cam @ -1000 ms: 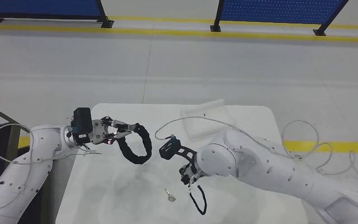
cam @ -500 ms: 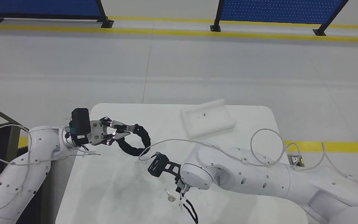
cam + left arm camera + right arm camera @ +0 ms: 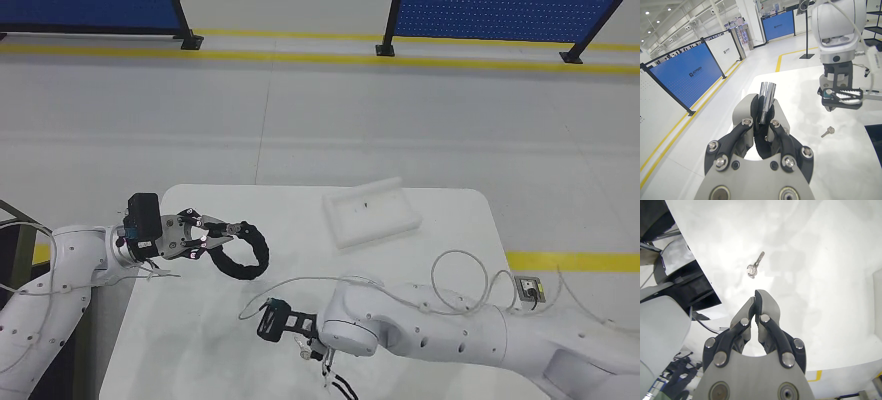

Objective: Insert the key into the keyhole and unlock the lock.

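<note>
Right pincer (image 3: 754,298) has swung nearer the key (image 3: 752,270).

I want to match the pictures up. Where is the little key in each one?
Top view: the key lies on the white table, right beside the right arm.
Left wrist view: the key lies flat on the table, close to the right gripper.
Right wrist view: the key lies just past the shut right gripper's tips.
Shared landmark: the right gripper near the key.
</note>
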